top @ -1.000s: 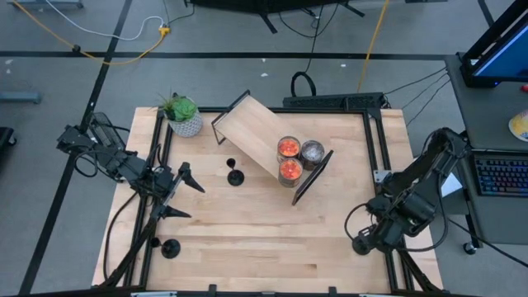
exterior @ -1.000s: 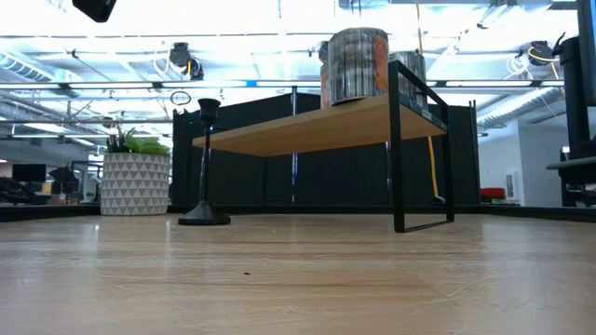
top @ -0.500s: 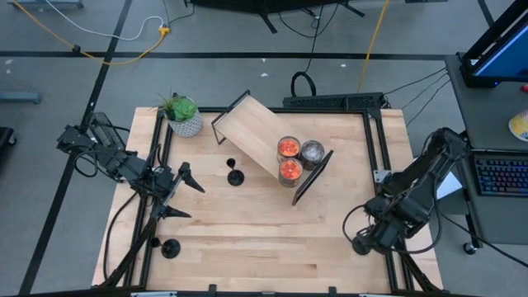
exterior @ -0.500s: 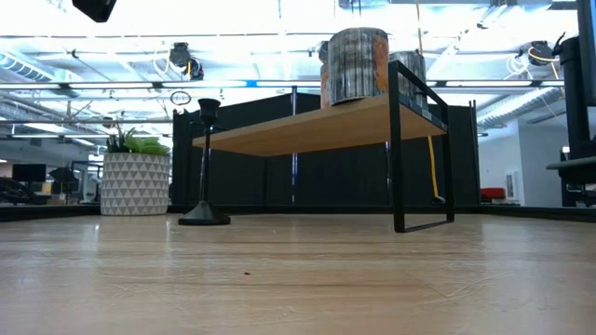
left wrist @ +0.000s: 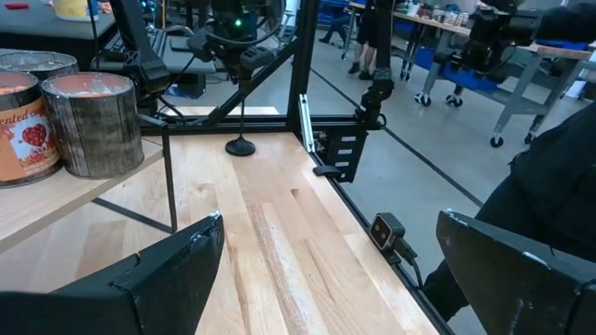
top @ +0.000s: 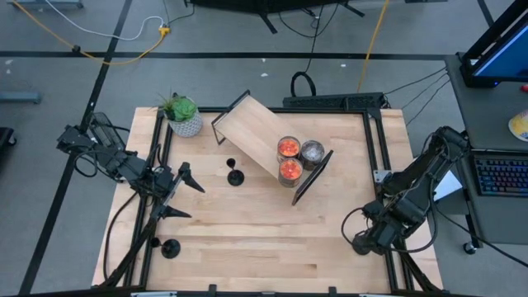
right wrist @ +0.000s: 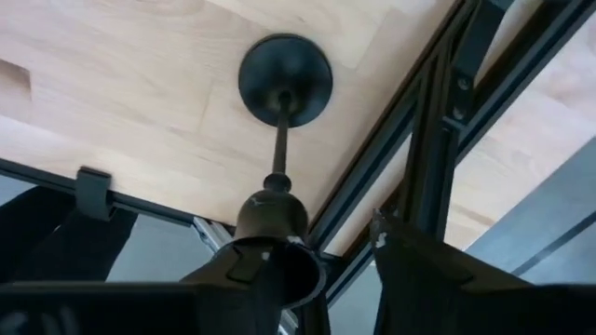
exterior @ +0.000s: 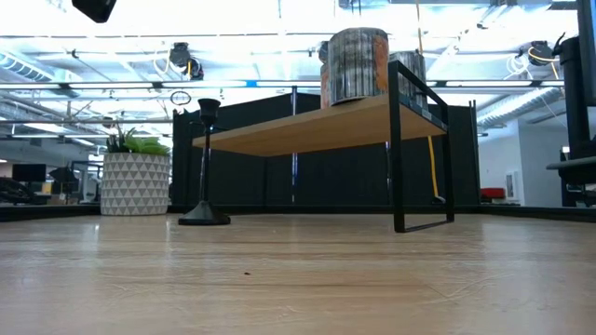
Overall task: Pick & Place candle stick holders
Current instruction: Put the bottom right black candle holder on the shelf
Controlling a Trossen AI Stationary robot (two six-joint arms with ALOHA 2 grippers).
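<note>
The wooden table (top: 272, 239) lay broad and bare across its front half. The left gripper (top: 183, 194) sat near the left edge, jaws spread apart. The right gripper (top: 363, 242) hung low at the right edge, jaws apart around a matte-black candle stick holder (right wrist: 281, 112), its cup part hidden. 2 more stood: one (top: 235, 175) beside the shelf (top: 256, 136), another (top: 170, 247) front-left.

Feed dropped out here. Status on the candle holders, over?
Left gripper open, idle at left edge. Right gripper open around matte-black candlestick holder cup. No obstruction seen.
</note>
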